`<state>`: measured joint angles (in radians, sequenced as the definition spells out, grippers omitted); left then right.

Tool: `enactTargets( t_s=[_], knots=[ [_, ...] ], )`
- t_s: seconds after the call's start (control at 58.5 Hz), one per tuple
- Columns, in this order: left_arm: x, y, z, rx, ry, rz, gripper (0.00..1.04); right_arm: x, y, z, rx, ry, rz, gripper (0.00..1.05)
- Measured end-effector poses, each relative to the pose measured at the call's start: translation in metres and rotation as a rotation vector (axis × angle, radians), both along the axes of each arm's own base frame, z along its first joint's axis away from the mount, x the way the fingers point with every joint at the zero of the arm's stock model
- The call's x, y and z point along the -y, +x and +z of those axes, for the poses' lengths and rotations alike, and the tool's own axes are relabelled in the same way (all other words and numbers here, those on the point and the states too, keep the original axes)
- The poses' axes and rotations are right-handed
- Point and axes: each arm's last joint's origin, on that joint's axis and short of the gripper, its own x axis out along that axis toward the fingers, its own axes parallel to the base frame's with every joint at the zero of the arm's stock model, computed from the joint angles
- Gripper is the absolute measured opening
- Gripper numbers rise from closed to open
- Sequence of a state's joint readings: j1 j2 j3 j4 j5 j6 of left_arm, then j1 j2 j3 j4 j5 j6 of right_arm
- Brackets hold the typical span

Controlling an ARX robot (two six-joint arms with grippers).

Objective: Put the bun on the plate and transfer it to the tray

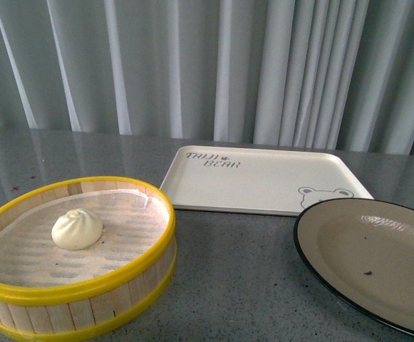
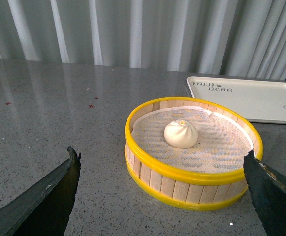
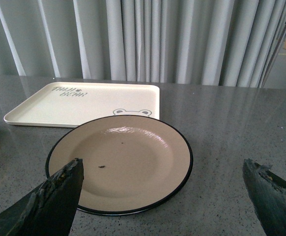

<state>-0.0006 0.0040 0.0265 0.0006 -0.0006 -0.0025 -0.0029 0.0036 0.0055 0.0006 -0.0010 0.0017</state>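
Observation:
The white pleated bun (image 1: 77,229) lies inside a yellow-rimmed wooden steamer basket (image 1: 132,274) at the front left; it also shows in the left wrist view (image 2: 181,133). The beige plate with a black rim (image 1: 378,263) sits empty at the front right, and in the right wrist view (image 3: 133,164). The cream tray with "Taiji Bear" lettering (image 1: 264,182) lies behind, between them, empty. My left gripper (image 2: 162,169) is open, short of the basket. My right gripper (image 3: 165,184) is open, over the plate's near edge. Neither arm shows in the front view.
The grey speckled table (image 1: 228,278) carries everything. Pale pleated curtains (image 1: 207,64) hang along its far side. The basket (image 2: 192,172) stands close to the tray's near left corner (image 2: 194,83).

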Motion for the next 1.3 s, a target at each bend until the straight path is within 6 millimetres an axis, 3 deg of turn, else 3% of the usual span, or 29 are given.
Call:
enactTargets(
  t_s=[1.213,1.299],
  knots=[
    [0.0,0.0001,0.0,-0.003,-0.003,-0.002,0.98,0.0,0.0,0.0,0.0,0.0,0.0,0.96],
    [-0.0002,0.002,-0.0013,-0.298,-0.08,-0.03,0.98,0.0,0.0,0.0,0.0,0.0,0.0,0.96]
  ],
)
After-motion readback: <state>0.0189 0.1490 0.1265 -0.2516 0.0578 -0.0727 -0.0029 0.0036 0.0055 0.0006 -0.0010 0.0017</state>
